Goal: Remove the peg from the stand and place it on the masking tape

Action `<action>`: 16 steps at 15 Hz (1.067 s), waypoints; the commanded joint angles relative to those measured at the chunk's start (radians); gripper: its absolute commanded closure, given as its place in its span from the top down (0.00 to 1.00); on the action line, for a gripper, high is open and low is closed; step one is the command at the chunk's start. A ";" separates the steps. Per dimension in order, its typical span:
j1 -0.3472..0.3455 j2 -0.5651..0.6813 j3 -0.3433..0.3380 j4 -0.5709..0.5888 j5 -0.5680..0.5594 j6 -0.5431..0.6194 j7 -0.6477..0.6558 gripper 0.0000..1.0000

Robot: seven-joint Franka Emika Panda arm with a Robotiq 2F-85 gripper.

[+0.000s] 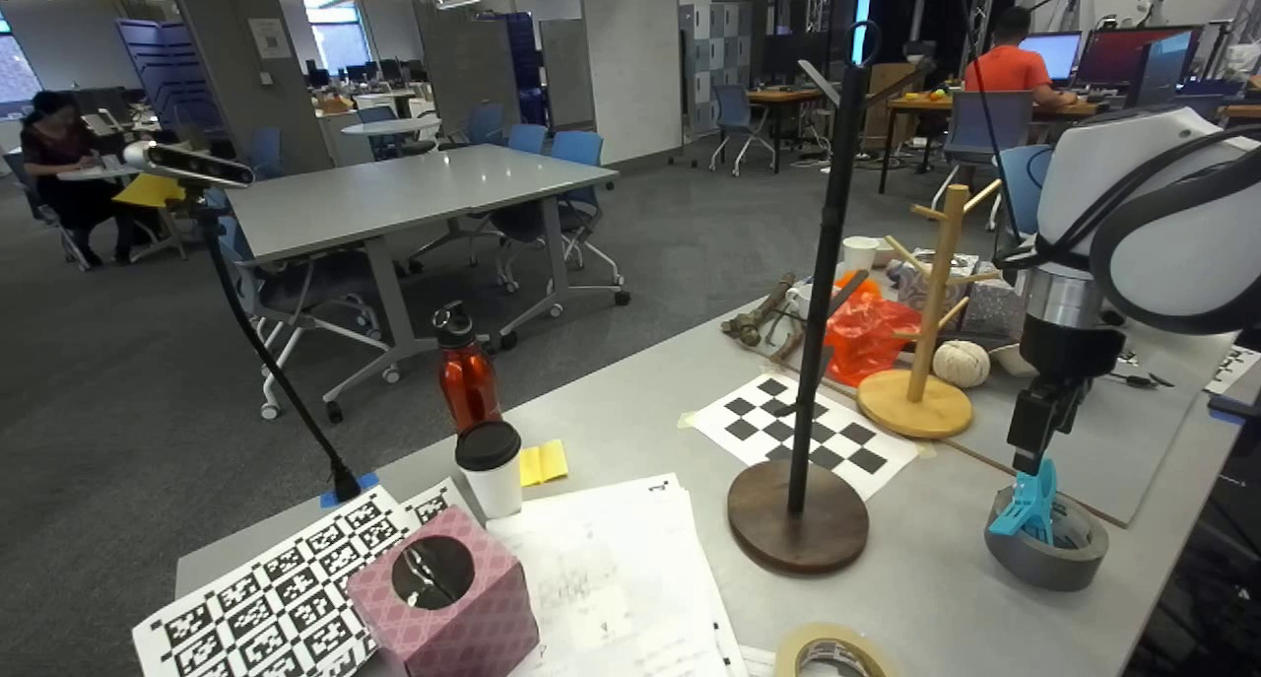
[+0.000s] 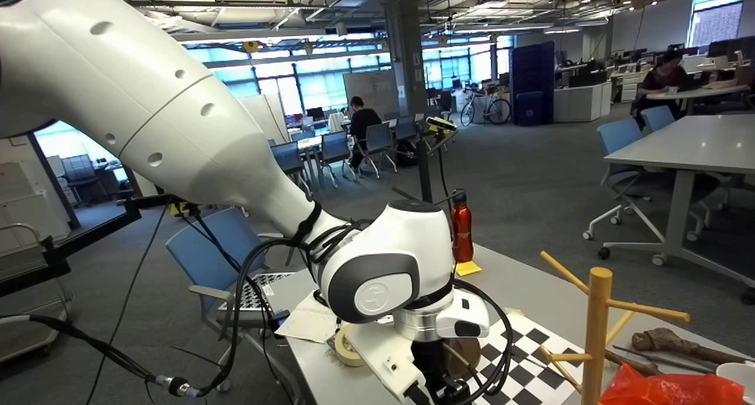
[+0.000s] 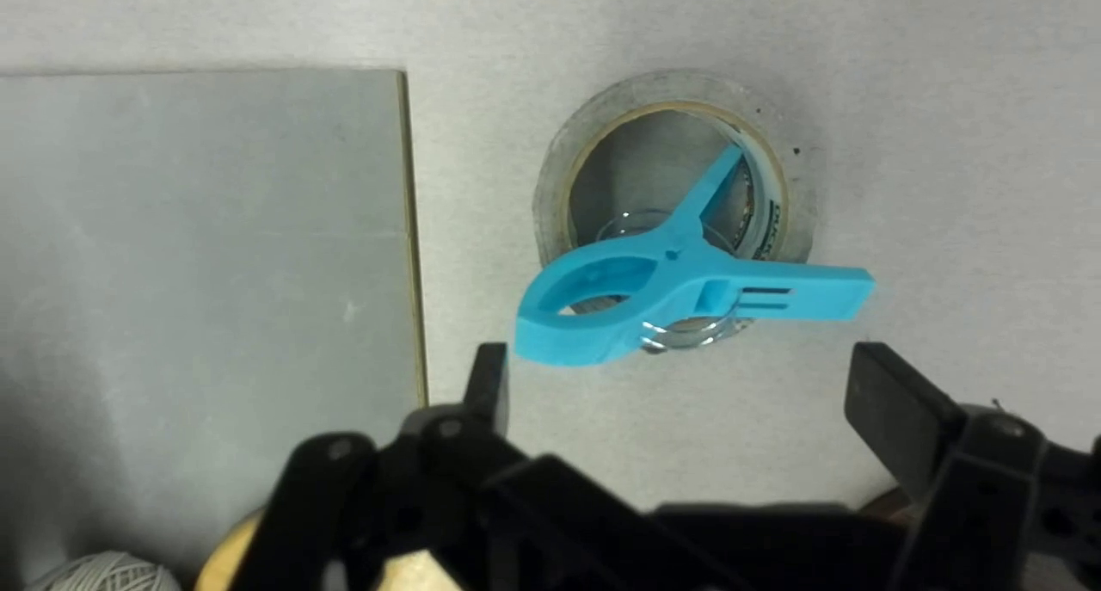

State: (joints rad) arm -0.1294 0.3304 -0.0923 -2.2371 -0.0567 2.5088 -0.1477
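Observation:
The peg, a bright blue plastic clamp [image 1: 1030,507], rests tilted on the masking tape, a thick grey roll [image 1: 1049,567]. In the wrist view one leg of the peg [image 3: 697,262] reaches into the hole of the tape [image 3: 550,187] and its other parts extend over the rim. My gripper [image 1: 1028,450] is just above the peg. In the wrist view its fingers [image 3: 679,389] are wide apart with nothing between them. In an exterior view the gripper [image 2: 439,387] is mostly cut off. The wooden stand [image 1: 934,307] is upright behind; its post [image 2: 597,328] bears bare dowels.
A black pole with a dark brown base [image 1: 798,514] stands beside the tape. A tan tape roll [image 1: 832,647] lies near the front edge. A grey board [image 3: 215,230] lies beside the grey roll. An orange-red bag [image 1: 872,332] and a white ball [image 1: 962,364] are by the stand.

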 commanded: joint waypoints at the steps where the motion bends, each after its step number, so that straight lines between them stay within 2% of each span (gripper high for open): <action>1: -0.005 -0.062 -0.005 0.011 -0.012 -0.085 -0.017 1.00; 16: -0.004 -0.438 -0.022 -0.114 0.030 -0.106 -0.059 1.00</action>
State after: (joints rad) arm -0.1338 0.0009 -0.1042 -2.2907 -0.0523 2.4334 -0.1665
